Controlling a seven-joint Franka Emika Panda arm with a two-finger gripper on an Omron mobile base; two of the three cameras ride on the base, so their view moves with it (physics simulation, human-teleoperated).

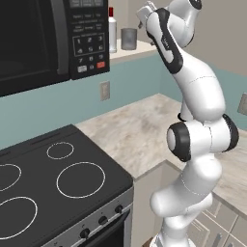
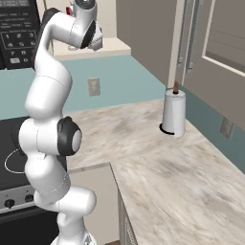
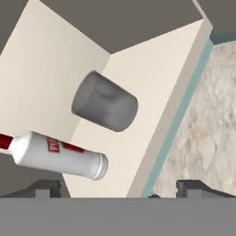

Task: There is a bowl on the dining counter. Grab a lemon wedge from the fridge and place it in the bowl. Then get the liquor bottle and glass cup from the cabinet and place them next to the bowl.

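Microwave [image 1: 43,41], stove [image 1: 53,188], paper-towel roll [image 2: 173,114]

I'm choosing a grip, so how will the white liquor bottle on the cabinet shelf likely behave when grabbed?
The liquor bottle is tall and narrow, so a high push would probably tip it. Its smooth round body looks rigid but possibly slippery. The glass cup stands close beside it, so a knock seems possible.

White arm [image 2: 48,119] raised by cabinet shelf [image 2: 107,48], paper towel roll [image 2: 173,113] on marbled counter [image 2: 182,182], stove [image 2: 9,158] left
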